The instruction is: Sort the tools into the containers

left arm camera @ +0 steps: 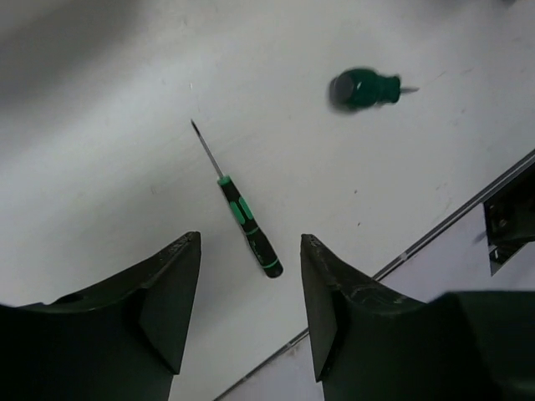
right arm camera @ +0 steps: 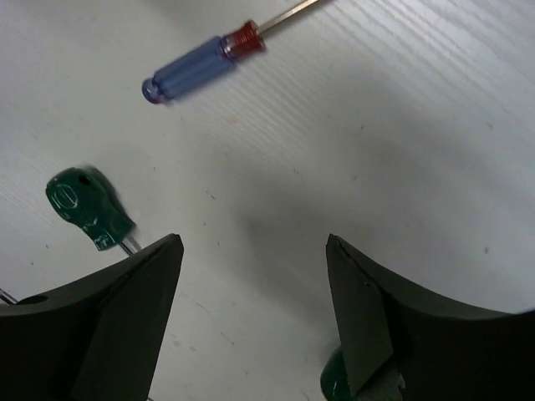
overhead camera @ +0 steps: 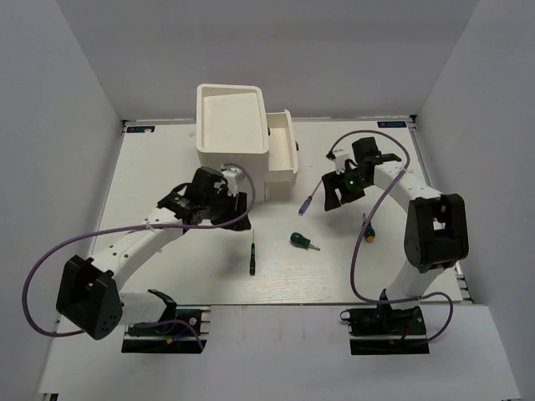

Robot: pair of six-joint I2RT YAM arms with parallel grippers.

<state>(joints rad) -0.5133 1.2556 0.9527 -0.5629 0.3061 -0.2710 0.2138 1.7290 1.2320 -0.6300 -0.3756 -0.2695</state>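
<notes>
The white cabinet (overhead camera: pixel 230 125) stands at the back with one drawer (overhead camera: pixel 282 149) pulled out to its right. A thin black screwdriver (overhead camera: pixel 252 255) (left arm camera: pixel 249 230), a stubby green screwdriver (overhead camera: pixel 303 241) (left arm camera: pixel 365 88) (right arm camera: pixel 88 209), a blue/red screwdriver (overhead camera: pixel 307 205) (right arm camera: pixel 201 67) and a second stubby green one (overhead camera: pixel 369 232) (right arm camera: pixel 333 386) lie on the table. My left gripper (overhead camera: pixel 240 201) (left arm camera: pixel 250 241) is open and empty, above the table near the cabinet. My right gripper (overhead camera: pixel 333 195) (right arm camera: pixel 253 242) is open and empty, just right of the blue/red screwdriver. No pliers show.
The white table (overhead camera: pixel 184 267) has a dark seam along its front edge (left arm camera: pixel 468 209). Purple cables (overhead camera: pixel 50 267) loop beside both arms. Grey walls close in the left, right and back sides.
</notes>
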